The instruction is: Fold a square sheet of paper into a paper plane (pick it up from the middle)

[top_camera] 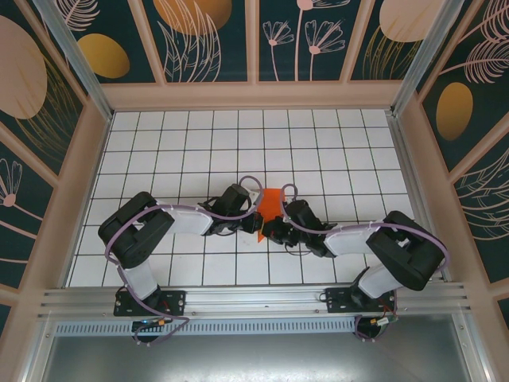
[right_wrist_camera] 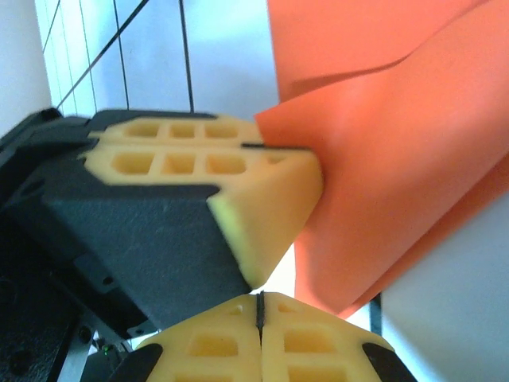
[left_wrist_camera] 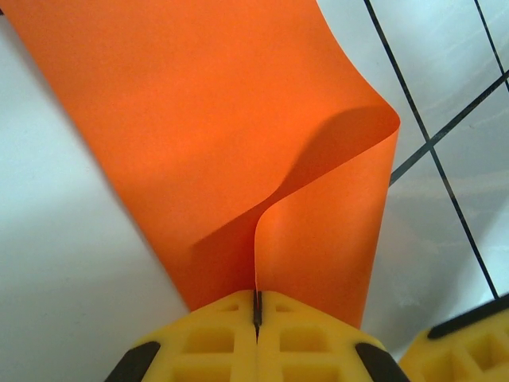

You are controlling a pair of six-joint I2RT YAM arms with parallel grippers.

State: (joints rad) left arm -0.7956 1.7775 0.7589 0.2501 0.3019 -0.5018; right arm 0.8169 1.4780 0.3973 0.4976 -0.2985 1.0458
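The square sheet of paper (top_camera: pixel 272 200) is bright orange and lies on the white tiled table between the two arms. In the left wrist view it (left_wrist_camera: pixel 207 119) curls over in a loose bend, and one edge runs into the seam of my left gripper (left_wrist_camera: pixel 256 296), which is shut on it. My left gripper (top_camera: pixel 256 219) sits just left of the paper. My right gripper (right_wrist_camera: pixel 259 299) is shut with nothing in its seam, and the paper (right_wrist_camera: pixel 398 175) lies just to its right. The left gripper's yellow fingers (right_wrist_camera: pixel 238 199) are close in front of it. The paper plane is not yet folded.
The white tiled table (top_camera: pixel 199 143) stretches back to a patterned wall, with wooden side rails (top_camera: pixel 87 159) left and right. Both arms bend inward and meet near the table's middle. The right gripper's finger (left_wrist_camera: pixel 469 350) shows close beside the left jaws.
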